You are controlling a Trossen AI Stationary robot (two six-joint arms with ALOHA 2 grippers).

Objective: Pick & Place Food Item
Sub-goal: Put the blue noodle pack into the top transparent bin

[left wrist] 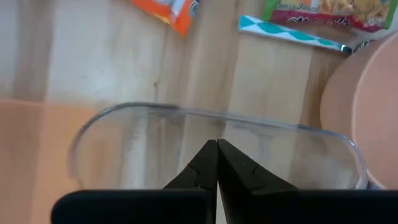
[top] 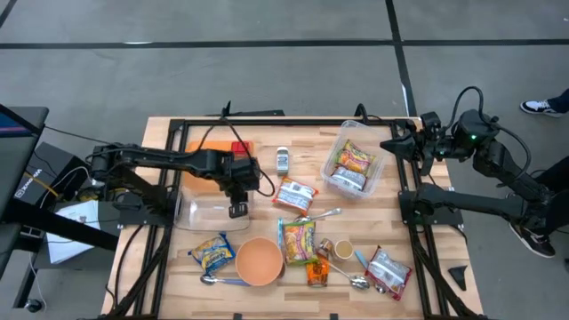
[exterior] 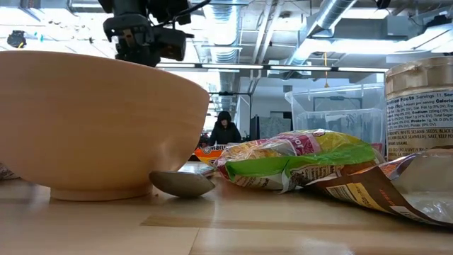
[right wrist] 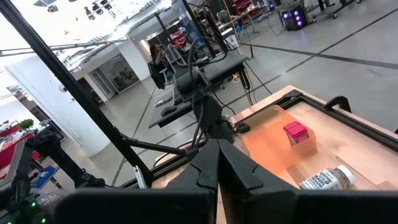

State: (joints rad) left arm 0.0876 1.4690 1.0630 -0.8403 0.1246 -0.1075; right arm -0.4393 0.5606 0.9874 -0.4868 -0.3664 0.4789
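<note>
My left gripper (top: 238, 211) is shut and empty, pointing down over the right end of an empty clear plastic container (top: 206, 210). In the left wrist view its fingertips (left wrist: 216, 145) stand above the container's rim (left wrist: 205, 114). Food packets lie on the table: an orange-and-white one (top: 295, 196), a green-and-yellow noodle one (top: 298, 238) and a blue-and-yellow one (top: 212, 252). A second clear container (top: 354, 169) at the back right holds packets. My right gripper (right wrist: 217, 148) is shut and held high at the table's far right edge (top: 416, 142).
A peach-pink bowl (top: 260, 260) sits near the front edge, with spoons (top: 357, 282), a small cup (top: 343, 249), a jar (top: 324, 247) and a silver packet (top: 388, 271). An orange board (top: 209, 147) with a red cube (top: 238, 148) and a small bottle (top: 283, 160) lie at the back.
</note>
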